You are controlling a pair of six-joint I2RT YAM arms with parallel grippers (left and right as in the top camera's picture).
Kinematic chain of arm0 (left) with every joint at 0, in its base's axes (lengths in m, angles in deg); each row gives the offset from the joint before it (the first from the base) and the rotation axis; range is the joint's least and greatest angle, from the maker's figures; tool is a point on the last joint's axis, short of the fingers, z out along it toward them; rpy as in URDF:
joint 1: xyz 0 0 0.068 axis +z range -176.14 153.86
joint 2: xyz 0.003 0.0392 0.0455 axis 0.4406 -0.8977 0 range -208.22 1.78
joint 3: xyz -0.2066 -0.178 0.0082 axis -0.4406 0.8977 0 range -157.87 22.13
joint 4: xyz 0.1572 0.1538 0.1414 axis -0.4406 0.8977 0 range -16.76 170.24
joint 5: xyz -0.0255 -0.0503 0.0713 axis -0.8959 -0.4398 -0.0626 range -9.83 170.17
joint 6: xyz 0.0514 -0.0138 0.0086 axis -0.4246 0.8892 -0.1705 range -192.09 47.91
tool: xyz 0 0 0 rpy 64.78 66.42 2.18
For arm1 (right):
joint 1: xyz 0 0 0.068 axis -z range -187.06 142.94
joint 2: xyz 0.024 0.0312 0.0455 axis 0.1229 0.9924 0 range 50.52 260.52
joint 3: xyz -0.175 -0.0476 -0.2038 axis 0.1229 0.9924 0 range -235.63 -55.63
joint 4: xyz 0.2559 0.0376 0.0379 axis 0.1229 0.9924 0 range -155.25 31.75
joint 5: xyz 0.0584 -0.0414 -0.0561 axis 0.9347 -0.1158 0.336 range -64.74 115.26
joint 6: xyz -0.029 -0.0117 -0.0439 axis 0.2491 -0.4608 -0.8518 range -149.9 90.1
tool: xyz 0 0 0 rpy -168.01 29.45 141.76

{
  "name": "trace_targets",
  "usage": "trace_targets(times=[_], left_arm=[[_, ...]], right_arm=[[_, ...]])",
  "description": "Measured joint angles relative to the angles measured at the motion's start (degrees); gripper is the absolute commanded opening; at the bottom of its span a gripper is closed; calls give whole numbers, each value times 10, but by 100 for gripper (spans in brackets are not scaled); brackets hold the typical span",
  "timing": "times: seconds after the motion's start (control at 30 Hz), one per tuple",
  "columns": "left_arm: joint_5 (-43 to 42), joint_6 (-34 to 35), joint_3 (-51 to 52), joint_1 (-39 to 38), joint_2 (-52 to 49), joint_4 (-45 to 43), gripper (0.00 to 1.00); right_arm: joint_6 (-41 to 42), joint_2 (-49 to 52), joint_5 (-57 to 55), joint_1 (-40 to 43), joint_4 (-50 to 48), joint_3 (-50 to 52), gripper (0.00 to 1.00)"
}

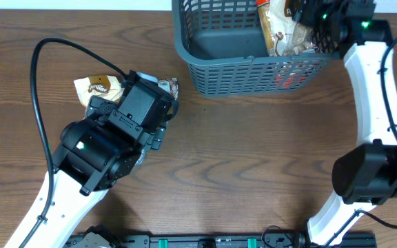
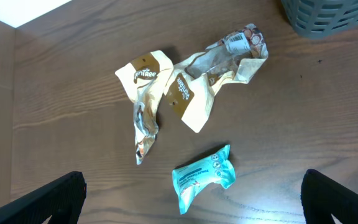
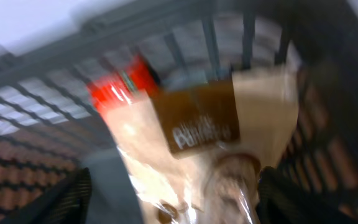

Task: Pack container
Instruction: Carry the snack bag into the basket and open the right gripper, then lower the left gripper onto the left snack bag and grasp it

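Right pincer (image 3: 185, 199) hovered above the basket (image 1: 233, 72) at the surface's (image 1: 253, 151) far edge.
Its jaws stood apart above a beige packet (image 3: 197, 124); left pincer (image 2: 191, 199) hung wide open, empty.

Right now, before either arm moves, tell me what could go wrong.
1. The cream packets lie crumpled and overlapping; a pinch by the open left gripper may lift both or drop one.
2. The teal packet lies close beside them and may get nudged.
3. In the container, the brown-label packet stands below the fingers of the open right gripper; lowering may snag it.
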Motion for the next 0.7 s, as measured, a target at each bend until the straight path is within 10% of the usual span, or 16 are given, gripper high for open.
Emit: trace_targets(times=[0.47, 0.7], left_arm=[[-32, 0, 0, 0, 0, -1, 98], [-83, 0, 0, 2, 0, -19, 99]], right_arm=[[-9, -10, 128, 0, 262, -455, 99], [12, -43, -54, 1, 439, -505, 99]])
